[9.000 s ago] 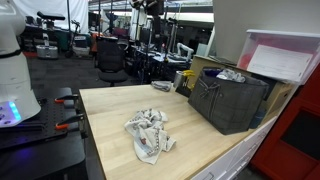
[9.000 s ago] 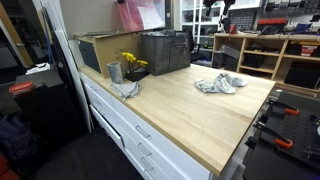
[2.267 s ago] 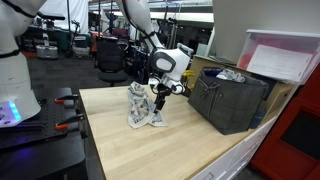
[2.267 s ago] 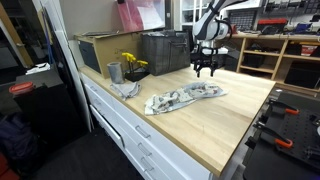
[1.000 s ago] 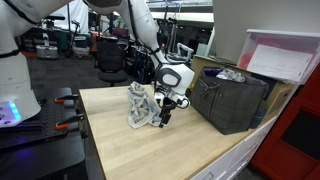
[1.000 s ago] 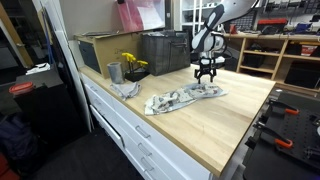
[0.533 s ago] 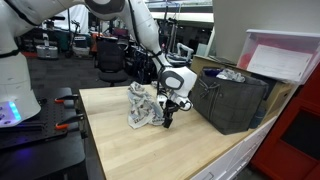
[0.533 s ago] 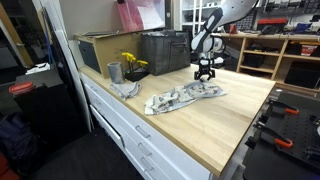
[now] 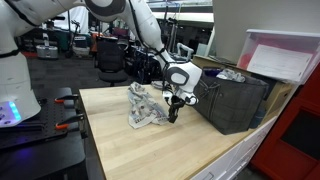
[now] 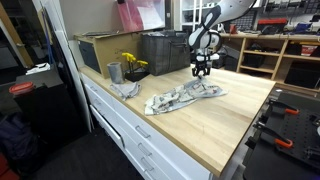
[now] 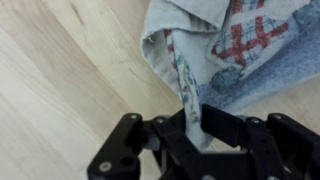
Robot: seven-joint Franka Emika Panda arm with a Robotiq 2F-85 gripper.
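Plaid cloth, upper right in the wrist view, is pinched by the closed end effector; grasp seemingly made, lifting needs care.

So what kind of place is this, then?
Probably a robotics lab or workshop: a robot arm works at a long wooden workbench with drawers, with open shelves of gear and an office chair among equipment behind.

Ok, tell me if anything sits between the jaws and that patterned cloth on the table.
Nothing visible does. In the wrist view the jaws are pinched on a folded edge of the patterned cloth, which lies on the wooden tabletop.
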